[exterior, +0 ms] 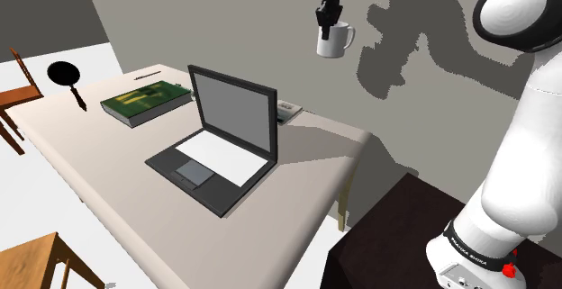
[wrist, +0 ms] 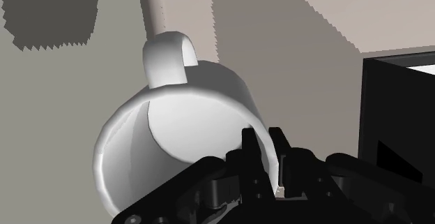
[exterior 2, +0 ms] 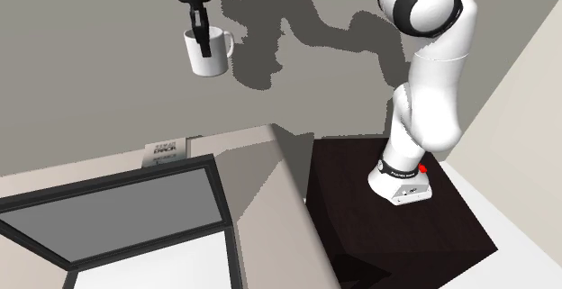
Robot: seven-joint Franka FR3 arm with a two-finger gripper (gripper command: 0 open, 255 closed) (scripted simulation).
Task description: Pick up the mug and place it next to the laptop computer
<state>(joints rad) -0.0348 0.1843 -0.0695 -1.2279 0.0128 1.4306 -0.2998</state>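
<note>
A white mug (exterior: 334, 40) hangs high in the air beyond the table's far edge, upright, handle toward the shoulder view's right. My black gripper (exterior: 325, 26) is shut on the mug's rim from above, one finger inside and one outside the wall. The second exterior view has the mug (exterior 2: 206, 51) under the gripper (exterior 2: 200, 35), well above the table. In the wrist view the mug (wrist: 185, 125) sits right before the fingers (wrist: 268, 149), which pinch its wall. An open dark laptop (exterior: 221, 139) stands on the beige table (exterior: 306, 166), its lid (exterior 2: 117, 211) seen from above.
On the table lie a green book (exterior: 144, 100), a black frying pan (exterior: 67, 77) and a small white card (exterior: 290, 110) behind the laptop. Wooden chairs (exterior: 16, 98) stand at the shoulder view's left. My dark stand (exterior 2: 396, 215) sits beside the table's end.
</note>
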